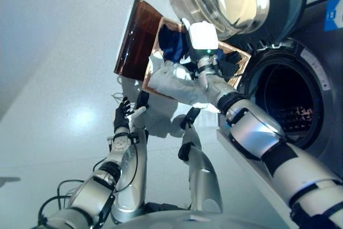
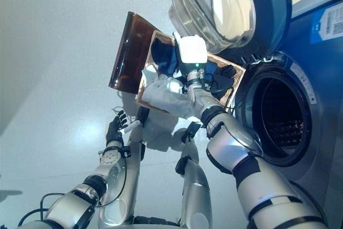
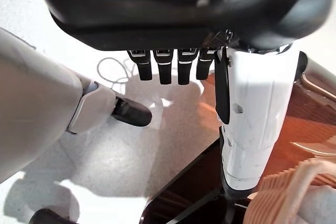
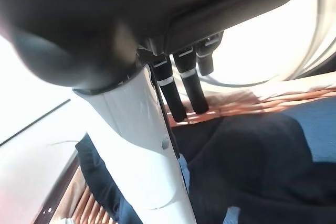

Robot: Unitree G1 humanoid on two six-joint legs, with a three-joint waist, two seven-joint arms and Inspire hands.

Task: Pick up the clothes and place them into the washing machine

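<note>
Head views: a brown basket [image 1: 140, 38] stands on a glossy brown table beside the washer [image 2: 316, 105]. The washer's door [image 2: 225, 4] is swung open above the basket, and the drum [image 2: 281, 113] is dark. In the basket lie the clothes: a white garment [image 2: 163, 94] draped over the near rim and a dark blue garment [image 1: 171, 42] behind it. The right hand [image 4: 184, 85] reaches into the basket; in its wrist view the fingers extend nearly straight just above the dark blue garment, open and empty. The left hand [image 1: 124, 115] hangs low beside the basket, apart from the clothes, fingers relaxed and empty.
</note>
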